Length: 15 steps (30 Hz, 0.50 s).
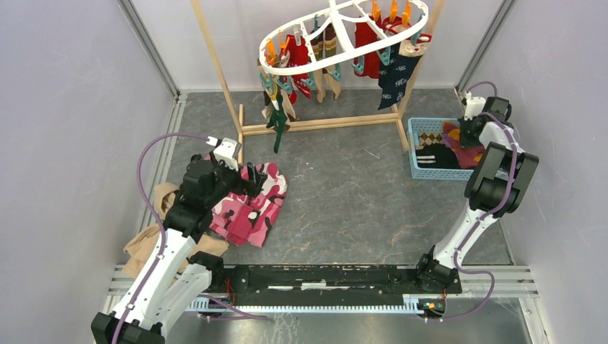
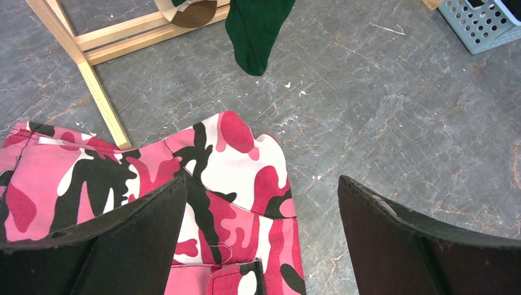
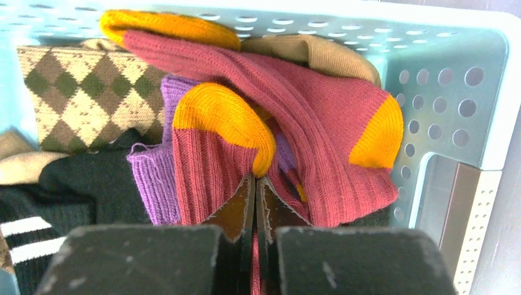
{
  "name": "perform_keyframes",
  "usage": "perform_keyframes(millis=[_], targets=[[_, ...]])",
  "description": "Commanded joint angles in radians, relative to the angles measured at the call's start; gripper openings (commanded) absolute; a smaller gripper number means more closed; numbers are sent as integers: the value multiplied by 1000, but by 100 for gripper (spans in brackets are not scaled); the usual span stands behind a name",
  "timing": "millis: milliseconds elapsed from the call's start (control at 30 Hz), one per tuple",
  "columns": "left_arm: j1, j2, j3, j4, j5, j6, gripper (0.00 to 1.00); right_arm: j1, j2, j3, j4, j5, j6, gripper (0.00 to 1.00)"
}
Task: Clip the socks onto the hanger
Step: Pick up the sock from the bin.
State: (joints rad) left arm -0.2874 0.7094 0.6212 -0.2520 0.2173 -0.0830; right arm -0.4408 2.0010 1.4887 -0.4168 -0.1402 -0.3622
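the right claw [image 3: 254,184] is pinched shut on a fold of the ribbed maroon sock with yellow heel and toe [image 3: 332,141] in the pale blue plastic basket [image 3: 454,80], so it should lift straight up to shed the purple knit sock [image 3: 153,178] beside it, the left claw [image 2: 261,209] gaping empty

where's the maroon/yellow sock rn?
Maroon sock: in the blue basket, right side of the top view, pinched by the right hand, argyle sock to its left in the wrist view.
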Motion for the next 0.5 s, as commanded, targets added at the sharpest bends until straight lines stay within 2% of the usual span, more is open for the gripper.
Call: perform_keyframes(millis=[0, 167, 467], targets=[[5, -7, 2, 37, 16, -15, 97, -9, -141, -65, 66, -61, -11, 0], [7, -5, 3, 37, 16, -15, 97, -24, -278, -125, 135, -122, 18, 0], [8, -8, 3, 40, 20, -14, 97, -30, -434, -176, 162, -227, 46, 0]])
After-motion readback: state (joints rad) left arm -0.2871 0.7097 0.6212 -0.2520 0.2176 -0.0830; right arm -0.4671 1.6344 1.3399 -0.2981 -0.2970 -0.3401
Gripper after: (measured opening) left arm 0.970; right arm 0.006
